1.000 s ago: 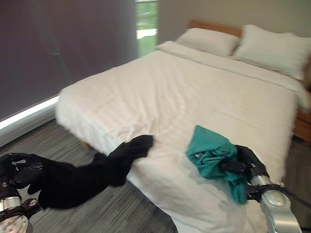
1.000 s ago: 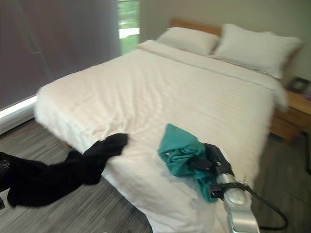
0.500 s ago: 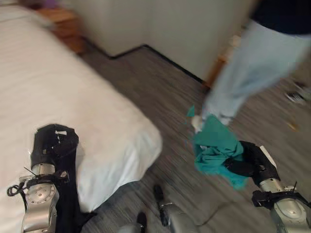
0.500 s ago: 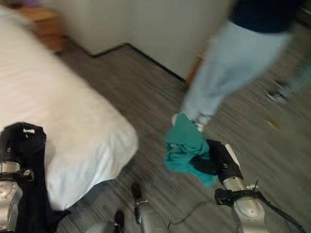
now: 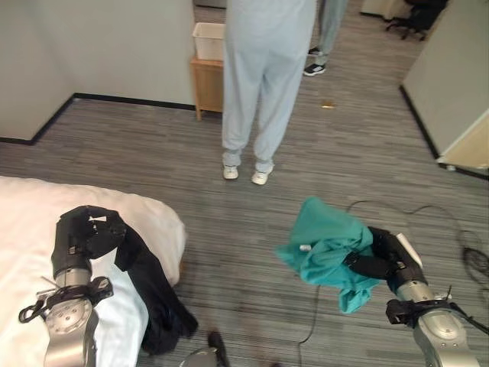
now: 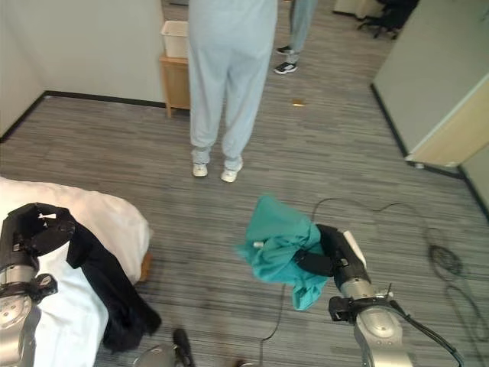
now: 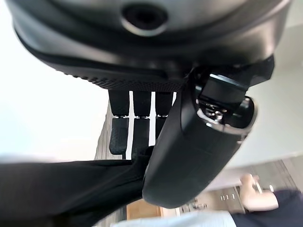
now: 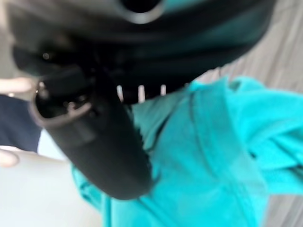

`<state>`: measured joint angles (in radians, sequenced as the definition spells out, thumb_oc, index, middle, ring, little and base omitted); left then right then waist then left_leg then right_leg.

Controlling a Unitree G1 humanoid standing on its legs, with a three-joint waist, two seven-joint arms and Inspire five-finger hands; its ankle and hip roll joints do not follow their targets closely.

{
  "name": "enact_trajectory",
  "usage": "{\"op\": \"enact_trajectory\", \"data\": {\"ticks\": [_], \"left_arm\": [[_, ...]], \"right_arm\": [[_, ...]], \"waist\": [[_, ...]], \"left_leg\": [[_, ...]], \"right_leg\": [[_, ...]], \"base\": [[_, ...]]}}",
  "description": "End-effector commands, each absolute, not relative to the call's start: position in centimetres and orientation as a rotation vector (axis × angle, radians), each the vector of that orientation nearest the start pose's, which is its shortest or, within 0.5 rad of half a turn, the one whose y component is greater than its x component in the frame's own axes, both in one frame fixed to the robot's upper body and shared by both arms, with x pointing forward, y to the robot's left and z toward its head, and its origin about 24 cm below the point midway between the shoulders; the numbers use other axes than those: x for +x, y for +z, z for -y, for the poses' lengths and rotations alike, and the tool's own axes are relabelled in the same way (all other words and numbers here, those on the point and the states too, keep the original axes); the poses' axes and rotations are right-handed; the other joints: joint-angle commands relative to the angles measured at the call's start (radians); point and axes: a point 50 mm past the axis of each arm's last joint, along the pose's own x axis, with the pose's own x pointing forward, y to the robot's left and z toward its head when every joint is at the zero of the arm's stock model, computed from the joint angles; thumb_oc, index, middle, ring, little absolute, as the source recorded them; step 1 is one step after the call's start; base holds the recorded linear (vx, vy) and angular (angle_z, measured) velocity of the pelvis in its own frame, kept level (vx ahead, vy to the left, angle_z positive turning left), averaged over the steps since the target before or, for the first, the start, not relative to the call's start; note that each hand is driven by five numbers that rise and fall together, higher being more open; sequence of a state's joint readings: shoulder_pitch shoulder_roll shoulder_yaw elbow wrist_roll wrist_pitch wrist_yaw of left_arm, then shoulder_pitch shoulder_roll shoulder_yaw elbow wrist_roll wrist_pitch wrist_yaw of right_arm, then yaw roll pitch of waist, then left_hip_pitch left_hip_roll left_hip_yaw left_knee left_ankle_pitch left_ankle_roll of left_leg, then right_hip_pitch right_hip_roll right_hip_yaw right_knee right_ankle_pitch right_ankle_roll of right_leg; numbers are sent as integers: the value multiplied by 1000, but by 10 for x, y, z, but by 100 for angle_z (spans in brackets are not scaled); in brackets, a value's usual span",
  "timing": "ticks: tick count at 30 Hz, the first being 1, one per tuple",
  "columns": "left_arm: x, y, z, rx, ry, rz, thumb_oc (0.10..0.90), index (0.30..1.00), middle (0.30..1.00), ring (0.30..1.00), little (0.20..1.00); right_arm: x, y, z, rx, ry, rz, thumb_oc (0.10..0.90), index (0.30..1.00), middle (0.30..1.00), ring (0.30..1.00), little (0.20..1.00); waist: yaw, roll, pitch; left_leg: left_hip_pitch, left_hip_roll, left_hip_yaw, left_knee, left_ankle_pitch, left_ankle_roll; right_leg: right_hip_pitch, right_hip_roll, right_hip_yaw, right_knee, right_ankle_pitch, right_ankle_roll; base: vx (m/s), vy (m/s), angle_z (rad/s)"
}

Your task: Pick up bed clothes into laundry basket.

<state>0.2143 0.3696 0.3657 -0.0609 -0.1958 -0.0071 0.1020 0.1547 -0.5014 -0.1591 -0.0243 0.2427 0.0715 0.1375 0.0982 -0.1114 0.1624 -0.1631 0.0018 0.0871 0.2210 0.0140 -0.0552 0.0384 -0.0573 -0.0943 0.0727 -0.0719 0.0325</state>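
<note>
Left eye view, left hand: the left hand (image 5: 82, 233) is curled tight round a black garment (image 5: 149, 287) over the corner of the bed (image 5: 153, 222); the cloth hangs from the hand down the bed's edge toward the floor.
Left eye view, right hand: the right hand (image 5: 386, 258) clutches a teal garment (image 5: 325, 252), held in the air above the grey carpet (image 5: 137, 153), well apart from the bed.
Left eye view, person: a person in light grey trousers (image 5: 263, 76) stands on the carpet beyond the bed corner, with a small wooden stand (image 5: 208, 84) bearing a white bin (image 5: 208, 40) just beside the legs.
Left wrist view: fingers (image 7: 119, 132) and thumb pinch the black cloth (image 7: 61, 189).
Right wrist view: the thumb (image 8: 102, 146) presses into the teal cloth (image 8: 208, 156), which bunches against the palm.
</note>
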Motion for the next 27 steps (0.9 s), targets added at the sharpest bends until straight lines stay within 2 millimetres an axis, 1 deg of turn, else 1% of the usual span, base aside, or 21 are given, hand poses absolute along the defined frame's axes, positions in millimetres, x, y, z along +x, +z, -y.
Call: {"op": "enact_trajectory", "data": {"ticks": [1, 2, 3, 4, 5, 6, 7, 8, 9, 11, 12, 17, 18, 19, 20, 21, 23, 24, 25, 26, 27], "left_arm": [[190, 107, -317, 291, 494, 218, 400, 300, 300, 300, 300], [189, 105, -317, 304, 495, 203, 400, 300, 300, 300, 300], [188, 99, -316, 289, 487, 180, 400, 300, 300, 300, 300], [190, 92, -313, 254, 476, 159, 400, 300, 300, 300, 300], [194, 94, -310, 266, 460, 164, 400, 300, 300, 300, 300], [197, 98, -310, 286, 453, 175, 400, 300, 300, 300, 300], [200, 102, -309, 316, 436, 187, 400, 300, 300, 300, 300], [200, 103, -309, 316, 436, 188, 400, 300, 300, 300, 300], [202, 106, -308, 340, 428, 200, 400, 300, 300, 300, 300], [202, 105, -309, 316, 438, 203, 400, 300, 300, 300, 300], [220, -6, -253, 258, 85, -285, 400, 300, 300, 300, 300], [217, -10, -252, 245, 73, -308, 400, 300, 300, 300, 300], [227, -2, -255, 240, 72, -284, 400, 300, 300, 300, 300], [227, -2, -256, 239, 73, -283, 400, 300, 300, 300, 300], [236, 7, -260, 255, 78, -255, 400, 300, 300, 300, 300], [268, 53, -272, 347, 71, -116, 400, 300, 300, 300, 300], [292, 102, -276, 418, 63, 32, 400, 300, 300, 300, 300], [306, 130, -274, 462, 46, 112, 400, 300, 300, 300, 300], [313, 150, -273, 504, 35, 166, 400, 300, 300, 300, 300], [321, 176, -270, 566, 12, 225, 400, 300, 300, 300, 300], [322, 176, -270, 566, 12, 226, 400, 300, 300, 300, 300]], "right_arm": [[244, 116, 275, -224, -41, 196, 400, 300, 300, 300, 300], [244, 113, 275, -216, -47, 189, 400, 300, 300, 300, 300], [245, 111, 271, -209, -31, 182, 400, 300, 300, 300, 300], [245, 109, 268, -199, -18, 176, 400, 300, 300, 300, 300], [242, 101, 266, -196, -5, 143, 400, 300, 300, 300, 300], [242, 102, 265, -195, -2, 144, 400, 300, 300, 300, 300], [243, 102, 264, -189, 3, 146, 400, 300, 300, 300, 300], [243, 102, 264, -189, 3, 146, 400, 300, 300, 300, 300], [242, 101, 264, -197, 5, 140, 400, 300, 300, 300, 300], [243, 102, 263, -197, 5, 146, 400, 300, 300, 300, 300], [183, -27, 276, -15, -95, -419, 400, 300, 300, 300, 300], [180, -31, 276, 15, -111, -435, 400, 300, 300, 300, 300], [192, -22, 281, -38, -92, -413, 400, 300, 300, 300, 300], [193, -21, 281, -38, -92, -412, 400, 300, 300, 300, 300], [205, -10, 284, -74, -73, -376, 400, 300, 300, 300, 300], [238, 26, 289, -161, -43, -255, 400, 300, 300, 300, 300], [264, 70, 292, -246, -15, -113, 400, 300, 300, 300, 300], [278, 100, 289, -285, 1, -14, 400, 300, 300, 300, 300], [287, 122, 287, -310, 10, 55, 400, 300, 300, 300, 300], [298, 146, 283, -326, 22, 132, 400, 300, 300, 300, 300], [299, 146, 283, -325, 21, 134, 400, 300, 300, 300, 300]], "waist": [[2, 10, -42], [2, 16, -49], [7, 21, -54], [1, 31, -59], [-18, 49, -79], [-24, 54, -83], [-33, 59, -91], [-33, 59, -90], [-42, 65, -100], [-45, 69, -108], [-43, 89, -112], [-44, 92, -116], [-45, 94, -122], [-45, 94, -121], [-46, 95, -122], [-44, 100, -129], [-42, 105, -130], [-43, 106, -125], [-43, 108, -132], [-43, 112, -131], [-43, 111, -131]], "left_leg": [[79, 16, -5, -62, -3, 45], [83, 6, -8, -91, -4, 48], [99, -9, -23, -128, 0, 58], [116, -20, -39, -173, 16, 63], [158, -22, -47, -252, 44, 62], [165, -24, -59, -272, 66, 59], [181, -25, -66, -295, 72, 61], [181, -25, -67, -296, 73, 61], [193, -25, -66, -303, 75, 58], [199, -27, -72, -306, 72, 60], [223, -56, -149, -302, 70, 49], [229, -53, -156, -307, 70, 47], [236, -50, -160, -308, 63, 43], [236, -50, -160, -308, 63, 43], [237, -49, -160, -308, 66, 41], [234, -46, -165, -308, 74, 34], [231, -46, -172, -308, 79, 30], [227, -46, -176, -308, 91, 27], [221, -47, -178, -308, 94, 26], [225, -48, -180, -308, 94, 25], [222, -48, -180, -308, 96, 25]], "right_leg": [[-13, 2, 49, -144, 202, 38], [-14, 9, 52, -144, 201, 37], [-18, 16, 61, -138, 199, 37], [-19, 30, 74, -137, 199, 33], [-16, 41, 70, -130, 189, 29], [-22, 43, 67, -124, 191, 24], [-17, 47, 66, -125, 183, 21], [-17, 47, 65, -125, 183, 21], [-10, 47, 60, -125, 180, 20], [-4, 46, 57, -126, 174, 17], [5, 19, 108, -129, 178, 57], [9, 21, 103, -134, 175, 55], [18, 21, 101, -136, 168, 56], [18, 21, 100, -136, 168, 56], [18, 21, 99, -135, 168, 56], [16, 22, 97, -133, 169, 56], [17, 23, 91, -135, 169, 55], [16, 24, 85, -133, 175, 54], [11, 23, 84, -135, 177, 55], [18, 24, 82, -139, 178, 56], [15, 24, 82, -139, 179, 56]], "base": [[23, -22, 47], [35, -36, 40], [35, -15, 9], [48, 24, -16], [-3, 38, -17], [1, 41, -8], [-23, 8, 11], [33, 15, 14], [28, 13, 10], [40, 8, 3], [33, -6, 2], [24, -20, 19], [51, -28, 1], [37, -37, -2], [-20, -40, -2], [-35, -56, -4], [-54, -55, -3], [-69, -51, 8], [-70, -49, 13], [-34, -29, 8], [0, 0, 0]]}}
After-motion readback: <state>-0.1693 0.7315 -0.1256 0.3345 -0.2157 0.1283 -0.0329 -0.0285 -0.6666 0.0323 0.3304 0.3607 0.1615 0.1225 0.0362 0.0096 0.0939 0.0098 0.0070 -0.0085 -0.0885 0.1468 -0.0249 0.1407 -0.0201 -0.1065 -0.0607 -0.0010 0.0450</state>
